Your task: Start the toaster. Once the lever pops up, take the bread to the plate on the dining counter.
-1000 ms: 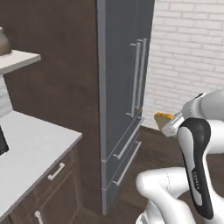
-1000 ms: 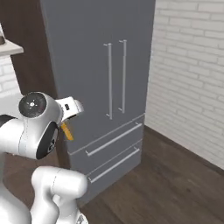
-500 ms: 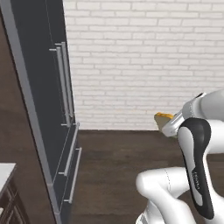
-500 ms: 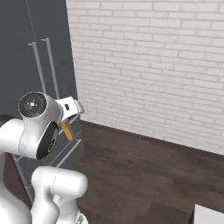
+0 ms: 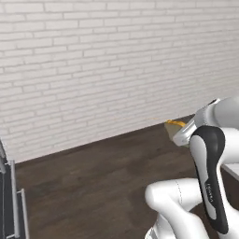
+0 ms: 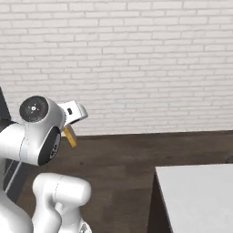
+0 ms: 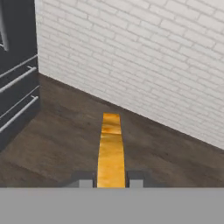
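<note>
My gripper (image 7: 110,182) is shut on the bread (image 7: 110,146), a golden-tan slice seen edge-on between the two finger tips and sticking out ahead of them. In the left base view the bread (image 5: 174,124) juts from the hand at chest height over the floor. In the right base view the bread (image 6: 70,137) hangs below the hand. A corner of the white dining counter (image 6: 196,195) on its dark base lies at the lower right, well to the right of the arm. The toaster and the plate are out of view.
A white brick wall (image 6: 136,63) spans the background above a dark wood floor (image 5: 93,177). The dark grey fridge (image 7: 15,83) with bar handles stands at the left; a sliver of the fridge (image 5: 9,205) sits at the lower left.
The whole picture has swept sideways as the base turned: the fridge slid off to the left, the brick wall came across, and the white counter came in. The arm's pose and its grip on the bread are unchanged.
</note>
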